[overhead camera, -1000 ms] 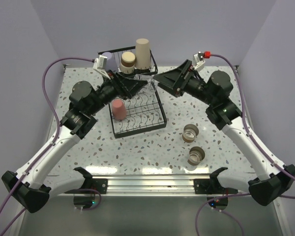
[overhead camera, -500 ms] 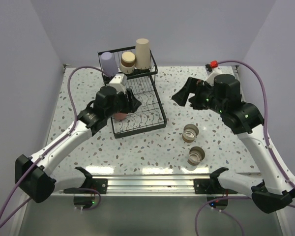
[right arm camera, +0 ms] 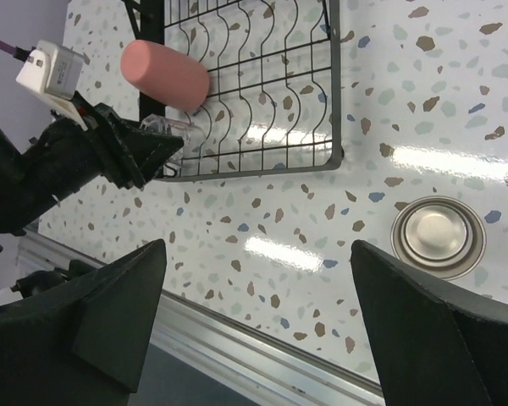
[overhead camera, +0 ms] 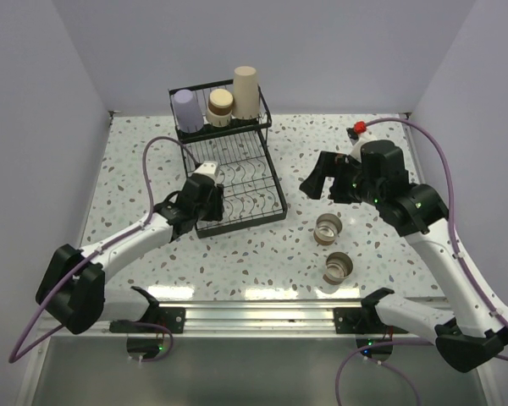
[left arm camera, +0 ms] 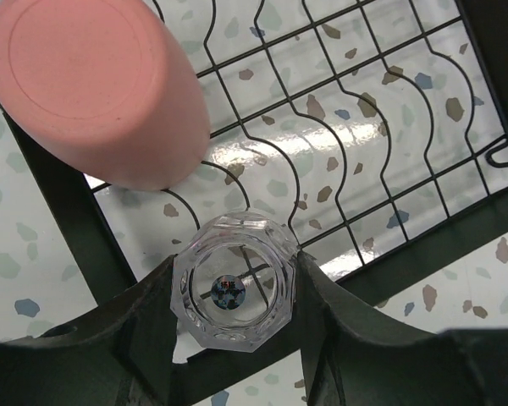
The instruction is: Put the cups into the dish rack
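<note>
Clear glass cup [left arm camera: 234,279] is clamped in our left gripper [left arm camera: 234,298], low over the near-left corner of the dish rack [left arm camera: 423,249] lower tray, just beside the pink cup [left arm camera: 93,89]. We're mid-placement. Next, we reckon: let go & lift straight off w/o nudging pink. Right gripper [overhead camera: 324,184] hangs agape nr two silver cups [overhead camera: 328,227] on the table [overhead camera: 262,254], prob. its next pick.

A speckled table [overhead camera: 372,152] carries a black wire dish rack [overhead camera: 280,190]. Right of the rack stands a short metallic cup [overhead camera: 328,228], with a second cup [overhead camera: 338,267] farther from the rack.
</note>
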Controlling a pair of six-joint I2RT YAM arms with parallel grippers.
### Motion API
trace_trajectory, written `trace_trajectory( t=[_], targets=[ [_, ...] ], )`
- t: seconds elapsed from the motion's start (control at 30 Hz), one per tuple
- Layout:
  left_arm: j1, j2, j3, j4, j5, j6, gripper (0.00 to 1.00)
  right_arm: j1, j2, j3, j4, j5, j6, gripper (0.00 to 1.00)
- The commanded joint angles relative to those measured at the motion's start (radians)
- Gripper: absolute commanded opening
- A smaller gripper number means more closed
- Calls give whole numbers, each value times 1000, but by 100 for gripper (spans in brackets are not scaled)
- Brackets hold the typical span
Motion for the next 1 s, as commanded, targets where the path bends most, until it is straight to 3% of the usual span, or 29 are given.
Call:
trace_trajectory(
  t=[0.0,0.2,0.5,0.67,0.7,0.97],
  targets=[
    [-1,24,-35,105,-52,11,0,-2,-20,-7,11,15,-26,93],
    [-2,35,-114,168,-69,-33,0,0,-27,-16,5,18,-39,93],
    [-1,85,-88,153,-115,-48,0,-2,-33,-41,-6,29,-60,93],
    [-4,105,-70,136,-100,-52,34,0,-36,-50,-9,38,-66,93],
    [-2,99,-68,136,-97,-51,45,-2,-39,-56,-9,39,-66,93],
    [-2,70,-62,111,-86,-41,81,-2,-49,-89,-1,44,-65,93]
  ],
)
